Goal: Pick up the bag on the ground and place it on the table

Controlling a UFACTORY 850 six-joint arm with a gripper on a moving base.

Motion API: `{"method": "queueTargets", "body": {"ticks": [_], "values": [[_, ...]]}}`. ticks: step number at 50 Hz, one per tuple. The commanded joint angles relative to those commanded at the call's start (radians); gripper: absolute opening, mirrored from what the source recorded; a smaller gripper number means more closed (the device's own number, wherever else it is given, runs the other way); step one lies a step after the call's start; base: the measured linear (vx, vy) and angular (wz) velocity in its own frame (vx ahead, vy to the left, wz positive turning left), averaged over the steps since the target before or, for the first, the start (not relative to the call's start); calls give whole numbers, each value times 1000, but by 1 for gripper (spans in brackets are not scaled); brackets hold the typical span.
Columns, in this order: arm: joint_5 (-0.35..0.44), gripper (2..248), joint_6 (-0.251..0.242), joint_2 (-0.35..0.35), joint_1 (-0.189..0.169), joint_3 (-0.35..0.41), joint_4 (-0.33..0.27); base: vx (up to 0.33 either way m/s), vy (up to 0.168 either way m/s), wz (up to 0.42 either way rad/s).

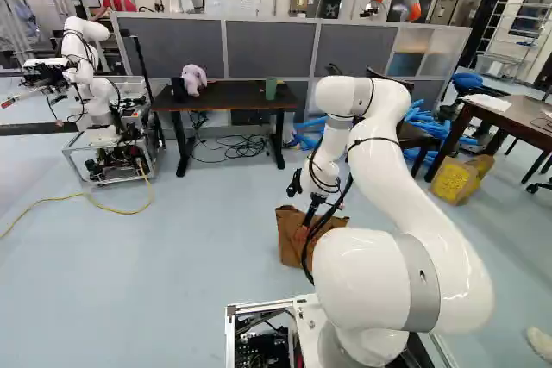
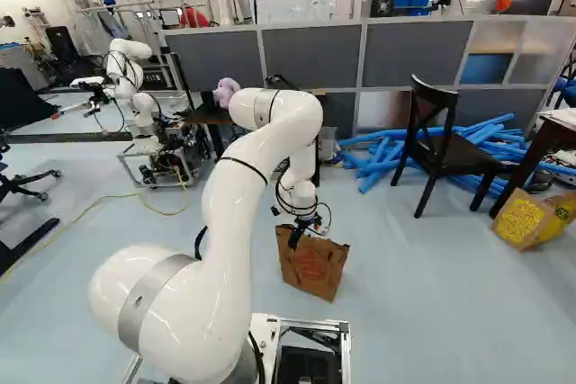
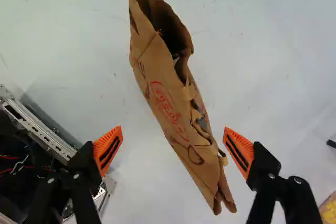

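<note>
Left base view showed the gray partition (image 1: 267,47) well beyond the brown paper bag (image 1: 291,243). My white arm (image 1: 414,204) rose nearer the base than the bag and reached over toward it. The dark-topped table (image 1: 228,95) stood beyond the bag and to its left, and another robot (image 1: 102,96) stood farther left on a wheeled cart. In the right base view, a black chair (image 2: 450,150) stood beyond the bag and to its right. The bag itself was on the pale blue floor (image 1: 155,273), its mouth open. Well to its right sat a yellow-patterned bag (image 1: 454,180). Right at the paper bag's top was the gripper (image 2: 295,238); the wrist view showed its orange-padded fingers wide apart, with part of the bag between them, clamped on nothing. Beyond the bag, a lilac plush toy (image 1: 193,79) and a smaller green cup (image 1: 271,88) rested on the table.
</note>
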Motion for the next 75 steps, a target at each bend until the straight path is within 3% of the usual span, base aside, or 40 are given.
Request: {"method": "queueTargets", "body": {"ticks": [47,75], "values": [[0,247,0,-200,-2,-222,-1,0,0,0],[0,247,0,-308,-1,-327,-74,0,0,0]]}}
